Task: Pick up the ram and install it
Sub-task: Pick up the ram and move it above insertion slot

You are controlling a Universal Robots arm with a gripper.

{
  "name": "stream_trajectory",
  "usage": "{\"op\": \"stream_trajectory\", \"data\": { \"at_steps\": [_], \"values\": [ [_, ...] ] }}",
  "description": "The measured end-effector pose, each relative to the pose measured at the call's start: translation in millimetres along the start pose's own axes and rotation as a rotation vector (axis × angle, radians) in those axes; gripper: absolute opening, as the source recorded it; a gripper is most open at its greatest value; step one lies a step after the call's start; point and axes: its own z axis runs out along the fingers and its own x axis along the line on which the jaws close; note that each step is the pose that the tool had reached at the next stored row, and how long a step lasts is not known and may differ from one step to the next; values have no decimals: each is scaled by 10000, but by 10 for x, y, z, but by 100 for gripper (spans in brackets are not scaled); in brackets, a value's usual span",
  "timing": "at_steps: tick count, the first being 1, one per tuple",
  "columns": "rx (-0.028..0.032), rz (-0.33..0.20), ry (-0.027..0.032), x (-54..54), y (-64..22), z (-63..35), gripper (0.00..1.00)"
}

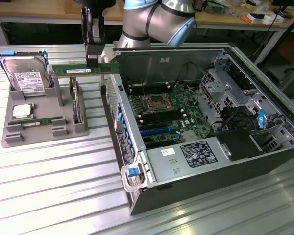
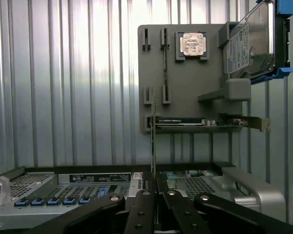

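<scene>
- Gripper in exterior view: pointing down, jaws narrow, pinched on top edge of ram near its middle.
- Ram clear of the table, level, long side across the view, green board with white label facing the camera.
- Position: above the gap between grey parts fixture and open PC case, one end at the case's corner wall.
- In fixture: hard drive propped up at the back, CPU chip lying flat, second memory stick on edge in a slot, another card upright at the fixture's side nearest the case.
- In case: motherboard with CPU socket, black slots just beside it, silver power supply with dark label, blue latch on the handle at the near corner.
- Everything on ribbed metal table.
- Wrist view: black fingers close together, ram edge-on between them, just a thin line running out from the tips.
- Beyond the ram: fixture on the table, CPU chip in its pocket, hard drive in blue rails, card with metal bracket in its slot.
- Nearest the gripper: case wall with a row of blue tabs.
</scene>
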Motion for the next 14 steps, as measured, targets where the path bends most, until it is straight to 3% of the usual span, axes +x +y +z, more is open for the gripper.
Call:
{"op": "stream_trajectory", "data": {
  "at_steps": [2, 7, 14],
  "values": [
    [0, -1, 0, -3, -98, -5, 12],
    [1, -1, -1, -6, -222, -11, 12],
    [1, -1, -1, -8, -294, -15, 12]
  ]
}}
